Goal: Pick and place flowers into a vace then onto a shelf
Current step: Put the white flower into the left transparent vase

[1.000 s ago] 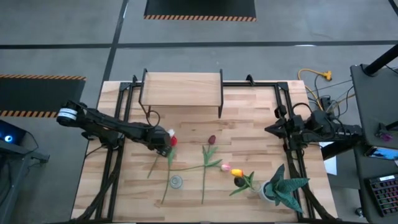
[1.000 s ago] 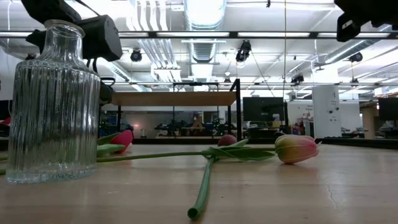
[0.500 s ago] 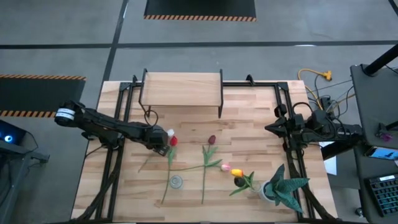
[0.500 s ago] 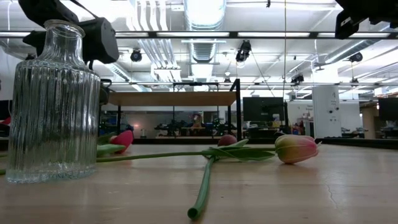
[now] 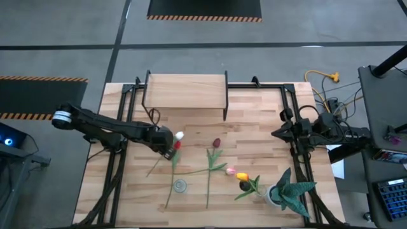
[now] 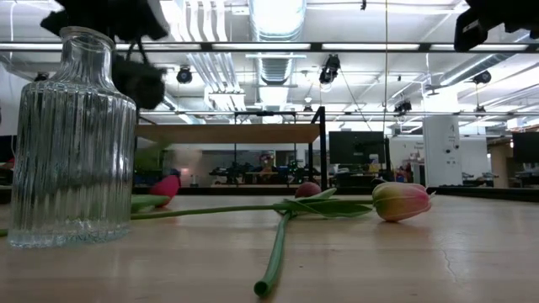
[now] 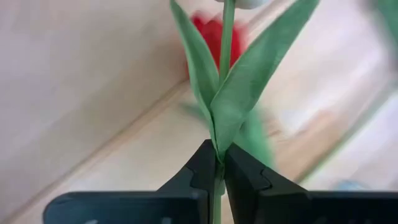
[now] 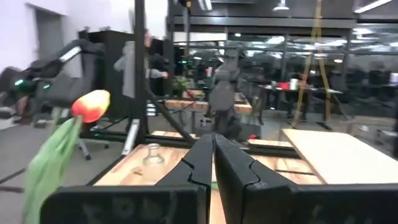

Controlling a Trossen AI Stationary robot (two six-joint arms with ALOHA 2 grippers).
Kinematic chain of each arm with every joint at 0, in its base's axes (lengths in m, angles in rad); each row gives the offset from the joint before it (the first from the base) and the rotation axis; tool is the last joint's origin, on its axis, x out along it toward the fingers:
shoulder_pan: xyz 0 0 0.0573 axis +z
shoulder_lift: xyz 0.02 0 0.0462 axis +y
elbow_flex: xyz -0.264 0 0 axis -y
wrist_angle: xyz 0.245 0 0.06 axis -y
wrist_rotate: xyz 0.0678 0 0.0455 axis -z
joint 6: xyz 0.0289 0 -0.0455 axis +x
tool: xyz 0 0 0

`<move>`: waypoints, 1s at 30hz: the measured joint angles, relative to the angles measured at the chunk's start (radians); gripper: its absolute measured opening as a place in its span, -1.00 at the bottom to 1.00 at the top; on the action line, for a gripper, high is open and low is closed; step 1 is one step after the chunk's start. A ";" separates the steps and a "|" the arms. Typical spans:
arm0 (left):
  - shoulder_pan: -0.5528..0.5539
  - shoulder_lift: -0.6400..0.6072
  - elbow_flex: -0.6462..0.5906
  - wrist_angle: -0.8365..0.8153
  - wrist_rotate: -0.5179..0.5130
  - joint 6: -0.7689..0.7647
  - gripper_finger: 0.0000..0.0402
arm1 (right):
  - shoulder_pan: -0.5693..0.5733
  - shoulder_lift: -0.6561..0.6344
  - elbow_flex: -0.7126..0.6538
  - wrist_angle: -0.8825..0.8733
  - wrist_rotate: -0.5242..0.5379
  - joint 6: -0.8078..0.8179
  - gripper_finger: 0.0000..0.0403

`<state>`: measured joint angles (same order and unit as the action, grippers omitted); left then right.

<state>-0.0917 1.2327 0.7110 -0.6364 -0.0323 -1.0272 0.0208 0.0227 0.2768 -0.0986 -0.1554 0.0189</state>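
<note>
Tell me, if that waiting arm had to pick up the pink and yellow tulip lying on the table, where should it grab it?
Probably on the bare green stem, not the soft head. The pink and yellow tulip lies flat, its stem running leftward past the leaves. The right gripper, waiting at the table's right edge, could come straight down from above, fingers straddling the stem, much as the left gripper pinches the white tulip.

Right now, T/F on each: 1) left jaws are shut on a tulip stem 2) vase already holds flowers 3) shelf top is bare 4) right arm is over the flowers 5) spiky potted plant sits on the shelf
1) True: the left gripper pinches the white tulip by its stem.
2) False: the glass vase is empty.
3) True: nothing stands on the shelf.
4) False: the right gripper waits at the table's right edge.
5) False: the potted plant stands on the table, near-right corner.
</note>
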 joint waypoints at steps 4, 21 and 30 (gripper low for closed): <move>0.000 -0.055 0.033 -0.005 -0.055 0.016 -0.96 | 0.000 -0.023 -0.070 0.016 -0.003 0.035 -0.96; 0.000 -0.253 0.078 0.068 -0.132 0.166 -0.96 | 0.000 -0.014 -0.268 0.345 0.025 0.157 -0.96; 0.000 -0.339 0.078 0.279 -0.132 0.304 -0.96 | 0.000 -0.005 -0.268 0.335 0.099 0.117 -0.96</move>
<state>-0.0917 0.8940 0.7887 -0.3576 -0.1638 -0.7229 0.0208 0.0176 0.0090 0.2364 -0.0564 0.1356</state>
